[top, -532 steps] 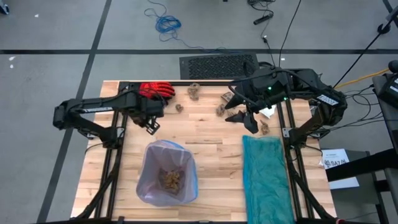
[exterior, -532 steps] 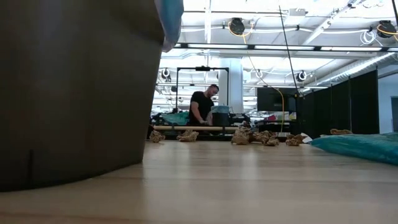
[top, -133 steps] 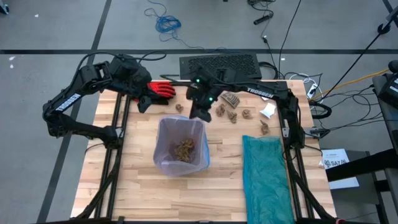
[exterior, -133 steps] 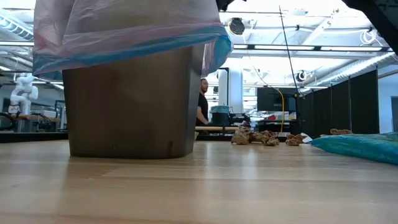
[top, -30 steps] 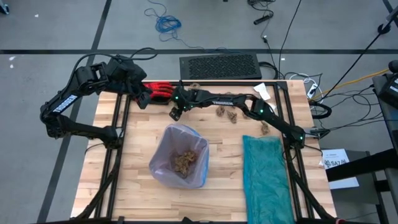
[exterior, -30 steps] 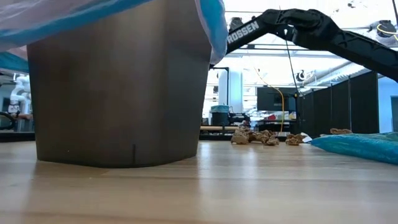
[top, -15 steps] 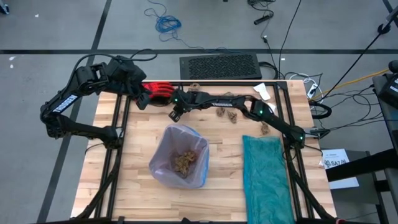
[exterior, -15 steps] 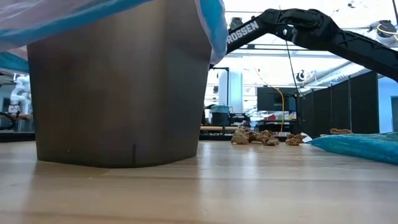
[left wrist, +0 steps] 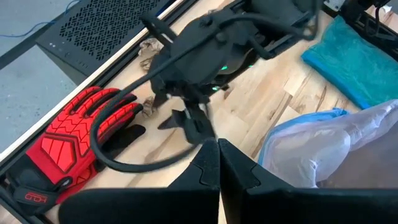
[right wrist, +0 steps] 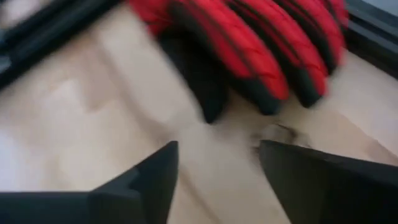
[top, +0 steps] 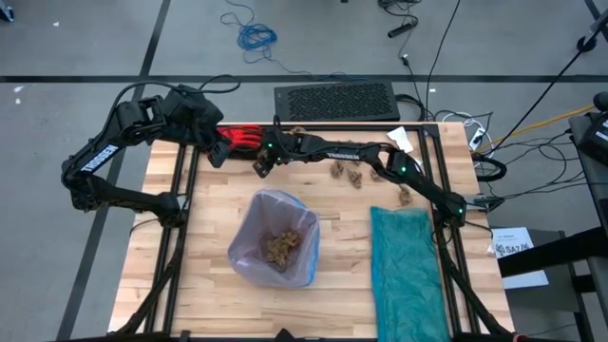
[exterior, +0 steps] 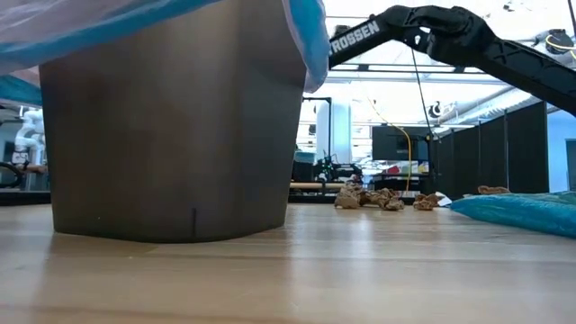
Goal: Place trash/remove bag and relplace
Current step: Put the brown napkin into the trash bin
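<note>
Right gripper point(top: 259, 167) is reached far across the table point(top: 342, 214) to about 11 o'clock of the bin point(top: 274, 239), near the red glove point(top: 242, 139). In its wrist view the two fingers point(right wrist: 149, 171) stand well apart with nothing between them: open and empty. A small brown lump point(right wrist: 280, 134) lies on the wood just ahead, near the glove's fingertips; the left wrist view shows the same lump point(left wrist: 149, 109) beside the right gripper's tips.

Left gripper point(left wrist: 214, 163) is closed, holding nothing, and parked at the table's 10 o'clock corner above the glove's cuff.

The trash is split. A pile point(top: 278, 247) lies inside the bin. Loose lumps point(top: 344, 172) remain along the far edge at 1 o'clock of the bin, one more point(top: 404, 195) at the head of the teal bag point(top: 408, 271), and a white scrap point(top: 399, 139) at the far right edge. The lilac bag point(top: 249, 228) lines the bin and is folded over its rim; not yet removed.

Step in hand, as judged: picking up the lump by the glove. Recommendations:
- Centre the open fingers over the lump before descending; it is small and sits near the glove.
- Approach from the side away from the glove, so that a fingertip does not snag the fabric and drag it along.
- Close only once both tips are at the wood; crumpled paper compresses, so a full close is needed.
- Lift clear of the bag's rim before releasing over the bin.

Risk: pinching the glove with the lump.
</note>
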